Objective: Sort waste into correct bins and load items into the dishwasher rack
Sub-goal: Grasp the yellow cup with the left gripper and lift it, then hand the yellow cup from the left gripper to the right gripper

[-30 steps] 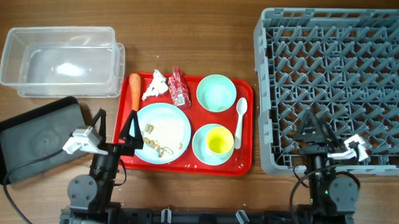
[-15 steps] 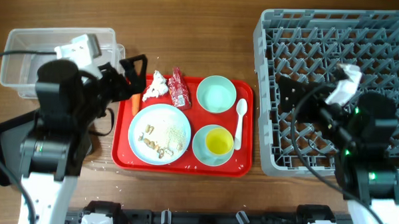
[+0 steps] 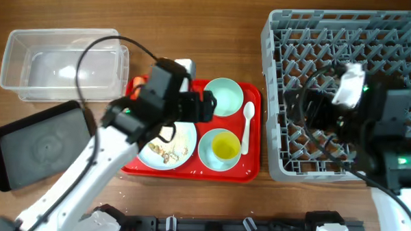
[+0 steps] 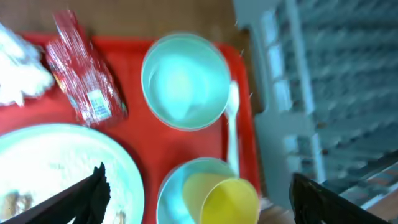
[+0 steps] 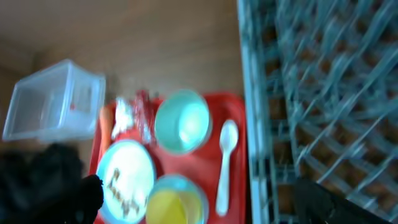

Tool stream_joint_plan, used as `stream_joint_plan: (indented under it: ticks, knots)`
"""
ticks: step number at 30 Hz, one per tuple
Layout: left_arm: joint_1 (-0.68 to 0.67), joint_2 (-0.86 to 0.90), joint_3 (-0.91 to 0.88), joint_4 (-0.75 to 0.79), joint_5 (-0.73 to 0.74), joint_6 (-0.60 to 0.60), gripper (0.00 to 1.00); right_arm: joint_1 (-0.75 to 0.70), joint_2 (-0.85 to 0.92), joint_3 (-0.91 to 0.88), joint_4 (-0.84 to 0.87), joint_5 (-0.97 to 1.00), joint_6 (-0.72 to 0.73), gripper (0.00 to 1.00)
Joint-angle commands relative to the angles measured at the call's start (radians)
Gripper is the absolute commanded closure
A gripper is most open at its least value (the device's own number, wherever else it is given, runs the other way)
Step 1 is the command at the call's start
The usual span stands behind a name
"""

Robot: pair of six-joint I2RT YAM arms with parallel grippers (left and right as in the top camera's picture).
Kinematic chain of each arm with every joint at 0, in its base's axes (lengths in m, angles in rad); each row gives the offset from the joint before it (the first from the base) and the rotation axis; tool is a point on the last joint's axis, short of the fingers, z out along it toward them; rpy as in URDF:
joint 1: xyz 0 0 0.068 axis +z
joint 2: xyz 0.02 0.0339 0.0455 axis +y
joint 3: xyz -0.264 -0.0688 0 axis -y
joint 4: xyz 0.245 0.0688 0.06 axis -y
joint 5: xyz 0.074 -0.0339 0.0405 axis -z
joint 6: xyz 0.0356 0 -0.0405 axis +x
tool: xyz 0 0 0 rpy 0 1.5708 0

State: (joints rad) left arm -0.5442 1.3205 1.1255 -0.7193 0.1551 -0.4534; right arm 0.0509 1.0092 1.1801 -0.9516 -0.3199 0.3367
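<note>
Waste sits at the upper left of the red serving tray: orange carrot on the far left edge, crumpled white napkin next to it, red snack wrapper just right of the napkin, near the mint-green bowl

Beige crumbs lie on the pale blue plate, lower left of the tray

Yellow cup stands inside the pale blue bowl, lower right of the tray, below the mint-green bowl

White spoon lies along the right edge of the tray, bowl end up-frame, beside both bowls

Clear tub is in the upper left of the overhead frame, black tray below it at the left edge, both off the red tray on the wooden surface

Grey dishwasher rack fills the right side, just right of the red tray

Left claw is released, fingers spread wide, hovering over the middle of the red tray; in the overhead its arm covers most of the waste and part of the plate

Right claw is also released and spread wide, its arm above the rack at mid right; the wrist view is blurred and looks back toward the tray
</note>
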Motion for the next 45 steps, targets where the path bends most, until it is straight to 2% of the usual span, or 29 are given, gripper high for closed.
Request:
stream_joint_plan:
  ticks: [1, 3, 6, 8, 18, 20, 21, 22, 25, 27, 31, 32, 33, 34, 37, 38, 40, 42, 45]
  knots:
    - [-0.069, 0.114, 0.009, -0.042, -0.041, 0.003, 0.07, 0.004, 0.025, 0.039, 0.036, 0.085, -0.017, 0.00]
    - [-0.109, 0.160, 0.009, -0.042, -0.040, 0.014, 0.14, 0.004, 0.034, 0.039, 0.039, 0.084, -0.015, 0.00]
    - [-0.203, 0.222, 0.009, -0.040, -0.043, 0.108, 0.23, 0.004, 0.058, 0.039, 0.054, 0.083, 0.013, 0.00]
    - [-0.241, 0.245, 0.009, -0.040, -0.088, 0.109, 0.35, 0.004, 0.072, 0.039, 0.051, 0.083, 0.015, 0.00]
    - [-0.267, 0.343, 0.007, -0.060, -0.157, 0.109, 0.62, 0.004, 0.105, 0.039, 0.023, 0.053, 0.033, 0.00]
    - [-0.267, 0.362, 0.007, -0.056, -0.157, 0.109, 0.74, 0.004, 0.105, 0.039, 0.019, 0.050, 0.033, 0.01]
    - [-0.267, 0.362, 0.007, -0.053, -0.157, 0.109, 0.88, 0.004, 0.105, 0.039, 0.021, 0.050, 0.033, 0.01]
    - [-0.267, 0.360, 0.009, -0.048, -0.157, 0.109, 0.96, 0.004, 0.105, 0.039, 0.022, 0.050, 0.033, 0.02]
    - [-0.262, 0.329, 0.061, -0.082, -0.156, 0.074, 0.96, 0.004, 0.105, 0.039, 0.023, 0.050, 0.033, 0.01]
    - [-0.248, 0.275, 0.150, -0.163, -0.146, 0.064, 0.96, 0.004, 0.104, 0.039, 0.023, 0.050, 0.033, 0.01]
    - [-0.159, 0.181, 0.276, -0.264, -0.143, 0.040, 0.96, 0.004, 0.105, 0.039, 0.032, 0.045, 0.032, 0.00]
    - [-0.045, 0.129, 0.279, -0.236, -0.020, 0.014, 0.96, 0.004, 0.103, 0.039, 0.049, -0.016, 0.006, 0.00]
    - [0.071, 0.113, 0.279, -0.192, 0.177, 0.011, 0.96, 0.004, 0.104, 0.039, 0.074, -0.103, -0.047, 0.00]
    - [0.136, 0.114, 0.279, -0.165, 0.302, 0.011, 0.96, 0.004, 0.104, 0.039, 0.092, -0.148, -0.066, 0.04]
    - [0.371, 0.151, 0.279, -0.050, 0.836, 0.010, 0.96, 0.004, 0.105, 0.039, 0.203, -0.367, -0.140, 0.14]
    - [0.417, 0.166, 0.279, -0.025, 0.961, 0.000, 0.96, 0.004, 0.105, 0.039, 0.244, -0.439, -0.158, 0.17]
    - [0.465, 0.192, 0.279, -0.013, 1.130, 0.000, 0.96, 0.004, 0.109, 0.039, 0.336, -0.610, -0.201, 0.17]
    - [0.469, 0.206, 0.279, -0.013, 1.236, -0.001, 0.96, 0.008, 0.127, 0.039, 0.424, -0.753, -0.217, 0.18]
    - [0.443, 0.206, 0.279, -0.013, 1.269, -0.004, 0.96, 0.056, 0.178, 0.039, 0.501, -0.808, -0.213, 0.18]
